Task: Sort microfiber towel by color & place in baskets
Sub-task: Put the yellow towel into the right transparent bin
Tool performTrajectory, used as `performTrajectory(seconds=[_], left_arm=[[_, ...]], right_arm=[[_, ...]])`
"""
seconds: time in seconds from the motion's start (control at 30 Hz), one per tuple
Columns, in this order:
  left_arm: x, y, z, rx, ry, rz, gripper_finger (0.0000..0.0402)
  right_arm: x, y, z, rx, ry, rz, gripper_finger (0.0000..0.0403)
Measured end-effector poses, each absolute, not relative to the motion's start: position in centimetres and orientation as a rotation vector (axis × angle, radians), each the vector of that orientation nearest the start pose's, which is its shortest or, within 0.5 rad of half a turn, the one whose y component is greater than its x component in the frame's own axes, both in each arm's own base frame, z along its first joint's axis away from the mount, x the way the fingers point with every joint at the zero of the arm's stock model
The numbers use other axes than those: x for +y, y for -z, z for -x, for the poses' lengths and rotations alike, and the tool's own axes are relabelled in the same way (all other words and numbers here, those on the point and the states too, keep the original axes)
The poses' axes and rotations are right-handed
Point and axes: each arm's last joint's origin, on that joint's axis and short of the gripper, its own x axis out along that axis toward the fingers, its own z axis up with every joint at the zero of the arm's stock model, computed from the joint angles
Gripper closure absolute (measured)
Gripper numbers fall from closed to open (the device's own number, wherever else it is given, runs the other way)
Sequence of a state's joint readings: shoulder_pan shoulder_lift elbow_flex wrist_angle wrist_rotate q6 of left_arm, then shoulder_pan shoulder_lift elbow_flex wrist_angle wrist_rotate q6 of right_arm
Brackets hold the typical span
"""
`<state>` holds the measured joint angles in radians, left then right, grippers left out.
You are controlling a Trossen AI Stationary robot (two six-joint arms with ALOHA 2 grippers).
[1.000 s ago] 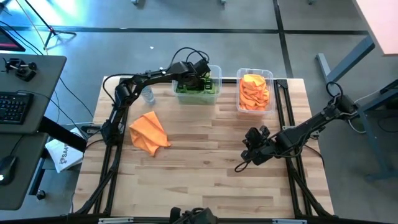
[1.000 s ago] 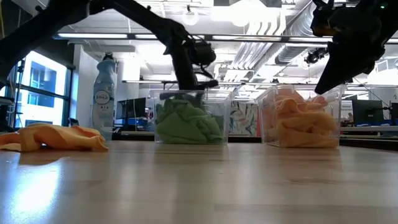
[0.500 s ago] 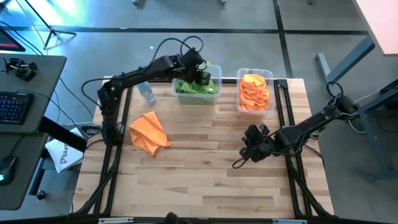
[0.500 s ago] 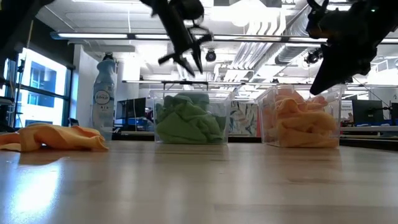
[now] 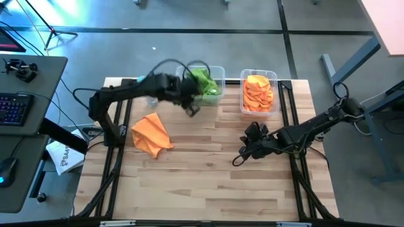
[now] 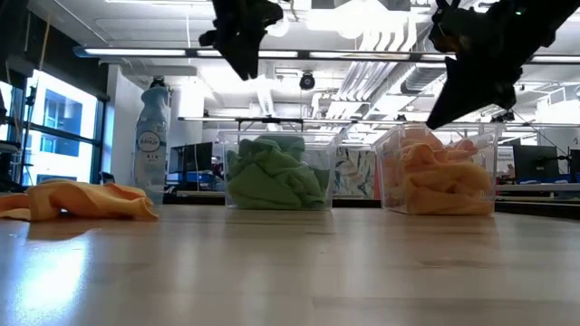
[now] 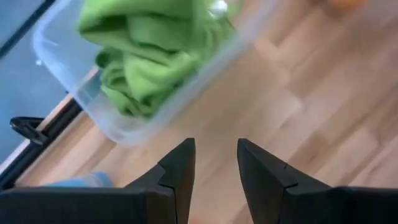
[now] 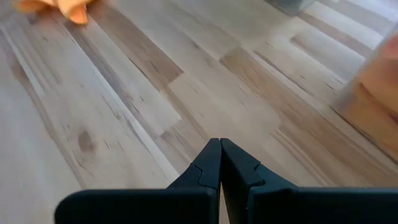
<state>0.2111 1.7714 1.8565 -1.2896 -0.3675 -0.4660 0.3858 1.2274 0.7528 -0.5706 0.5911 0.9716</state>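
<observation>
One crumpled orange microfiber towel (image 5: 151, 134) lies loose on the wooden table (image 5: 208, 183). The left gripper (image 5: 191, 108), fingers apart and empty, hangs beside the green-filled clear plastic basket (image 5: 218, 94). The right gripper (image 5: 238, 159) hangs closed mid-table. Risk: both reaching for the towel could collide.

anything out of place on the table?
One orange microfiber towel lies crumpled on the wooden table, outside the clear plastic basket of orange towels. Nothing spilled or tipped.

We see bright ceiling lights (image 6: 362, 18) overhead, glare beneath them on the wooden table (image 6: 299, 272), and motion blur softening the green towels (image 7: 149, 56).
</observation>
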Motion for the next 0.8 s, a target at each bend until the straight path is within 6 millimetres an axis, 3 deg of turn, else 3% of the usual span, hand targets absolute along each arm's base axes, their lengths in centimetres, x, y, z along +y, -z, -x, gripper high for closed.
performTrajectory(seconds=[0.17, 0.33, 0.63, 0.8], left_arm=[[3.9, -32.7, -33.2, 1.163, -0.676, 0.196, 0.0291], [1.2, -29.8, -30.7, 1.241, -0.62, 0.164, 0.0291], [-0.6, -26.0, -24.0, 1.285, -0.534, 0.286, 0.0291], [-1.1, -23.7, -22.2, 1.278, -0.541, 0.335, 0.0291]], right_arm=[[6.6, -21.8, -22.0, 0.661, 0.582, -0.457, 0.0403], [6.5, -22.3, -22.9, 0.578, 0.562, -0.52, 0.0403], [6.3, -23.4, -24.0, 0.443, 0.528, -0.62, 0.0403], [6.2, -23.3, -24.4, 0.41, 0.543, -0.657, 0.0403]])
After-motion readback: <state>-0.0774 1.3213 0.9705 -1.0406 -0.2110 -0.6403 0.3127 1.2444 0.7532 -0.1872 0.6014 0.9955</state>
